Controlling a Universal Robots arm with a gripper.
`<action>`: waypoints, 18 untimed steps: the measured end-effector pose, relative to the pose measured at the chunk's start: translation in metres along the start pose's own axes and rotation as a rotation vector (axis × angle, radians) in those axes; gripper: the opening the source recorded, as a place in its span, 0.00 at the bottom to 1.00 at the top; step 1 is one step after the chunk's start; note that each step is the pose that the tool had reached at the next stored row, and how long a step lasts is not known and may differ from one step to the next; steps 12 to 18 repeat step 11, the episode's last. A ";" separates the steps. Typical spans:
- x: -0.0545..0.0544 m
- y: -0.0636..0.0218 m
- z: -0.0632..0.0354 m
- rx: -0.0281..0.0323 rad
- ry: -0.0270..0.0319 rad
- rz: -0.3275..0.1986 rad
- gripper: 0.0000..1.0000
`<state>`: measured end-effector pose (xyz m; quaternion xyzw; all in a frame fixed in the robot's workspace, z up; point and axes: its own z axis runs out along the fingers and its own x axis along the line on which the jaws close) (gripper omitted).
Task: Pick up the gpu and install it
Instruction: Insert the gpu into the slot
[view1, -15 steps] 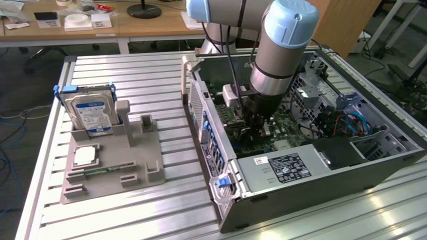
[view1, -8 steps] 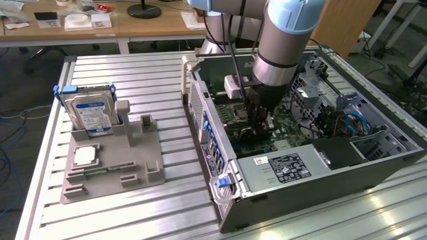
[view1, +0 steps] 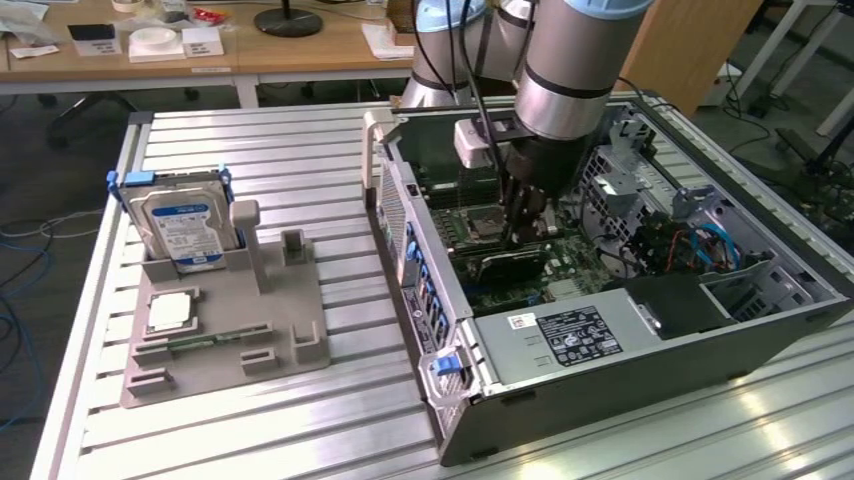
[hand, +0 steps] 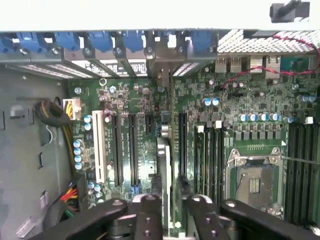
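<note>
Gripper: the black two-fingered gripper is down inside the open grey computer case, its fingers closed on the top edge of the gpu, a thin green card with a black fan shroud.
Gpu: stands on edge over the green motherboard, among its long black expansion slots.
Seating risk: I judge the card could miss its slot or tilt, jamming if pressed.
Bracket risk: its silvery end bracket might catch the case's rear wall with blue clips.
Rack: the grey holder at the exterior view's left keeps the silver hard drive.
</note>
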<state>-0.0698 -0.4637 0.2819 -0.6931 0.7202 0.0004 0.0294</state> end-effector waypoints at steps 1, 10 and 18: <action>0.000 0.0000 0.0000 0.0001 0.0000 0.000 0.25; 0.000 0.0000 -0.0001 0.0000 0.0001 0.000 0.11; 0.000 0.0000 -0.0001 0.0000 0.0001 0.000 0.11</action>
